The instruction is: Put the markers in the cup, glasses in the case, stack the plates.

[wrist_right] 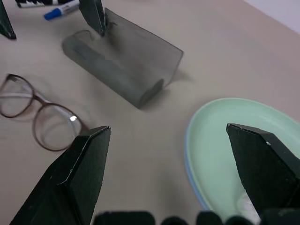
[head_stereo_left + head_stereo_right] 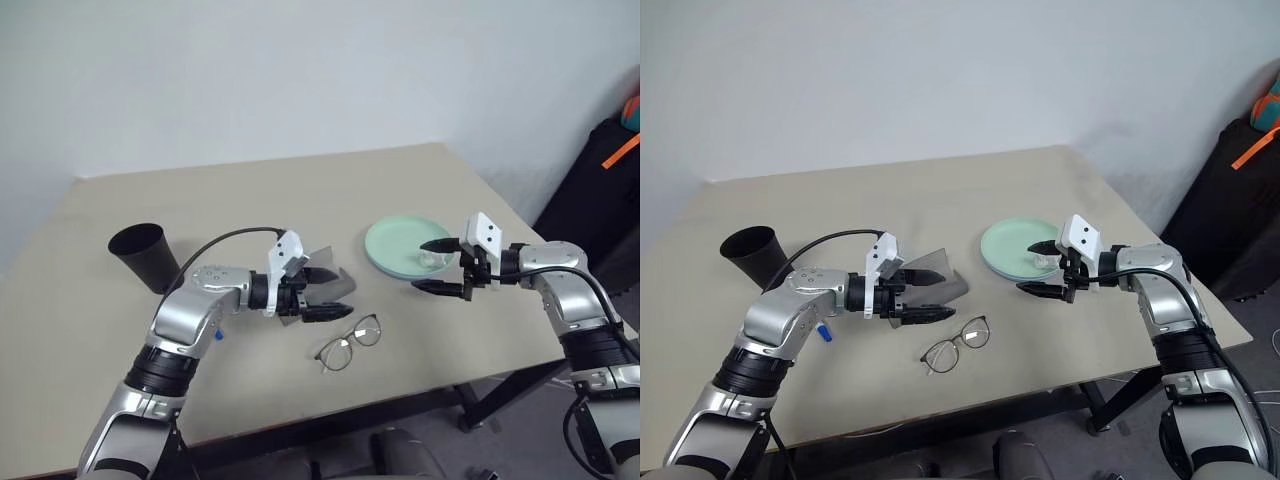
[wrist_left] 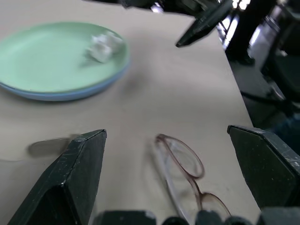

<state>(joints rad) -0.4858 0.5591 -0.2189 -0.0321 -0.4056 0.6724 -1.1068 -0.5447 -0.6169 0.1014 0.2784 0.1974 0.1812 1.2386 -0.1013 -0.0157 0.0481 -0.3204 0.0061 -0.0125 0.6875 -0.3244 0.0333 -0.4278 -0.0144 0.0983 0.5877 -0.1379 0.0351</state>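
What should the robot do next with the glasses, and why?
Probably lower the left gripper onto the glasses and pick them up. Its fingers are open and empty, the glasses lie loose on the table just in front of it, and the grey case sits open beside them. The plates already look stacked, mint on blue.

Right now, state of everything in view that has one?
left gripper: open, holding nothing
right gripper: open, holding nothing
case: lid open, no glasses inside
glasses: folded, flat on the table
plates: stacked, mint green on light blue
tissue: crumpled, on the green plate
cup: upright
blue-ended marker: lying on the table
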